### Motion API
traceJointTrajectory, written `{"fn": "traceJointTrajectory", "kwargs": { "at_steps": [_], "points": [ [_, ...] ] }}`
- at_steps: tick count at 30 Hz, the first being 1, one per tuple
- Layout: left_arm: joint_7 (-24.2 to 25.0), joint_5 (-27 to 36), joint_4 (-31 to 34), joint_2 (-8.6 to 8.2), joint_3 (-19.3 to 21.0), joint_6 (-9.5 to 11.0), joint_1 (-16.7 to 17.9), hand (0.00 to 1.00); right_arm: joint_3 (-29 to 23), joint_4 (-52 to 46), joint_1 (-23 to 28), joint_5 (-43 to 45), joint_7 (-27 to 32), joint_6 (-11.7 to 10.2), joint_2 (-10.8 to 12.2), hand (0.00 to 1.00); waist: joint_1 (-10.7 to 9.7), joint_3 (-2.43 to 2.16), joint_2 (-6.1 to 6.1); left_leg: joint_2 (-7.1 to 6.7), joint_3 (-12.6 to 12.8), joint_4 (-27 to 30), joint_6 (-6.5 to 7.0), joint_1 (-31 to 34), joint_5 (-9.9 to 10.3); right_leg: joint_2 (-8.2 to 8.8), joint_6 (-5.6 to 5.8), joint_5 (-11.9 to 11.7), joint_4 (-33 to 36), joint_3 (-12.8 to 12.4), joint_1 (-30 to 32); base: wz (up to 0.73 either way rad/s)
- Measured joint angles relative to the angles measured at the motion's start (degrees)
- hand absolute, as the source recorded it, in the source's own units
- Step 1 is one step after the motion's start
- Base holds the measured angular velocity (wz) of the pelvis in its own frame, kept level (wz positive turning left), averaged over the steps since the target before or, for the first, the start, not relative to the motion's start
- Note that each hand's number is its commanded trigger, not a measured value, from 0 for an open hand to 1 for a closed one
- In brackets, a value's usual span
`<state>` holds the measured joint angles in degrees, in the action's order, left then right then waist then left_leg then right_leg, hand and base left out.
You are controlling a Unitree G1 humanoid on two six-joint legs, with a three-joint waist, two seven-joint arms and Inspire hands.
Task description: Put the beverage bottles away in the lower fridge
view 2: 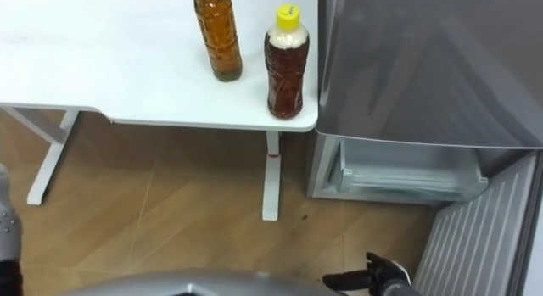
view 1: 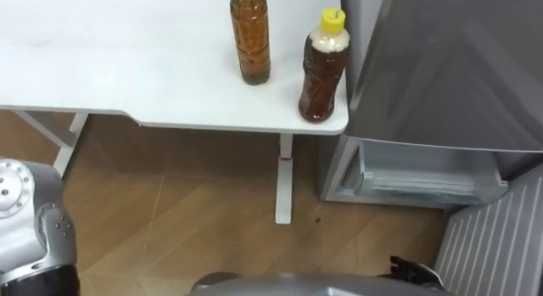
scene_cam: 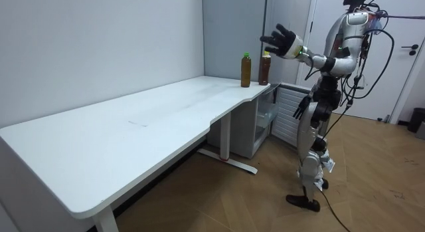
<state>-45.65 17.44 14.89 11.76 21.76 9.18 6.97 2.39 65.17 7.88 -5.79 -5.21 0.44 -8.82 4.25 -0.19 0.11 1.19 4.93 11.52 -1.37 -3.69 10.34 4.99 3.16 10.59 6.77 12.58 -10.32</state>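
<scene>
R hand [view 2: 373, 275] hangs low by the body, in front of the fridge [view 1: 450, 67], next to its swung-out lower door [view 1: 496, 237]. Fingers loose, holding nothing. L hand [scene_cam: 279, 40] raised, fingers spread wide, empty, short of the fridge. Lower compartment [view 1: 424, 173] stands open, no drinks inside as far as I can see. Yellow-cap bottle [view 1: 322, 71] upright on the counter [view 1: 127, 67] corner, just beside the fridge. Green-cap bottle [view 1: 250, 37] just past it, away from the fridge. So it's the reach phase, nothing picked yet. Next, prob. L hand down & round the yellow-cap bottle w/o tipping its neighbour.
</scene>
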Motion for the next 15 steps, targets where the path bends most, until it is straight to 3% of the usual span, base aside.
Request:
{"fn": "traceJointTrajectory", "kwargs": {
  "at_steps": [8,15],
  "points": [
    [12.6,-0.2,7.3,0.02,-4.2,0.0,0.0,0.0,-1.0,2.3,-1.3,-0.4,-1.7,-1.7,-0.1,0.0,-1.7,0.6,0.13,0.0,-0.3,0.1,0.02,0.4,0.0,-0.01,0.01,0.0,0.0,0.1,0.2,0.01],
    [23.9,-0.1,8.6,0.08,-9.6,0.0,-1.7,0.0,-1.0,4.0,-3.1,0.9,-2.6,-2.9,-0.1,0.0,-3.8,0.53,0.04,0.01,-0.3,0.1,0.03,1.1,0.0,-0.05,0.01,0.0,0.0,-0.2,1.0,-0.01]
  ]
}}
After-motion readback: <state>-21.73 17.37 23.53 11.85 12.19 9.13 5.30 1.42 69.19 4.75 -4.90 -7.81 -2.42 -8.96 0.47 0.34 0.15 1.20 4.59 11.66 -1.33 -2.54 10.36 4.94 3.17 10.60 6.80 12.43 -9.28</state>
